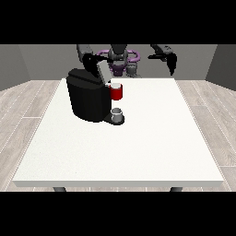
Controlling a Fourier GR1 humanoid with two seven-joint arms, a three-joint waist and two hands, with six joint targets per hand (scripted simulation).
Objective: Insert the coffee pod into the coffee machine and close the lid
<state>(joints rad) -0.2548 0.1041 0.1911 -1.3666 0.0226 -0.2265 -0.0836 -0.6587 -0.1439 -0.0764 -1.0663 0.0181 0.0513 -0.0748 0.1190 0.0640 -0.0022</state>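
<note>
The black coffee machine (87, 99) stands on the left half of the white table (138, 147). Its grey lid (102, 72) is tilted up and open. A red holder (117, 93) juts from the machine's front, with a pale round top (116, 85) in it that looks like the coffee pod. The hand at the view's left (88, 60) is at the upper back edge of the lid; whether it touches the lid cannot be told. The hand at the view's right (172, 62) hangs raised above the table's far right edge, fingers straight and pointing down, holding nothing.
A small grey cup (117, 115) sits on the machine's drip tray below the red holder. The robot's torso (119, 60) is behind the table's far edge. White tabletop stretches to the right of the machine and towards the camera.
</note>
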